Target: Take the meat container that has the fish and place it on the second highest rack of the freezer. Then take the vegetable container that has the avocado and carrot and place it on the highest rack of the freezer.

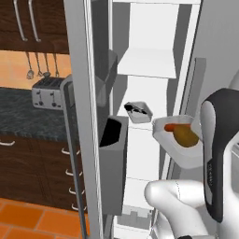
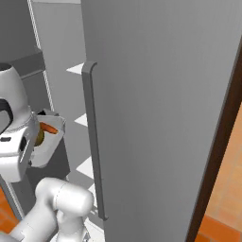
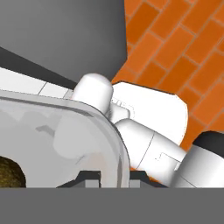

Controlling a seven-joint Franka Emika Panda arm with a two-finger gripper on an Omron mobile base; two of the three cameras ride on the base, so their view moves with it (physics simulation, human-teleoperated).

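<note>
Orange carrot (image 1: pixel 173 127), brownish-olive avocado (image 1: pixel 186 136), white-walled freezer (image 1: pixel 144 93)

The vegetable container (image 1: pixel 173 142) looked like glossy translucent plastic, the avocado (image 1: pixel 186 136) rough and matt. The freezer (image 1: pixel 145 154) walls were smooth white, its door (image 1: pixel 85 140) brushed grey metal.

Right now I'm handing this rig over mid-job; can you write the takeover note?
Tool: shut on the rim of the vegetable container, held up in front of the open freezer.
Avocado and carrot lie inside that container.
Meat container with the fish sits on a freezer rack, below the highest rack; that step looks done.
Left: lift the vegetable container onto the highest rack, let go, and back the arm out.
</note>
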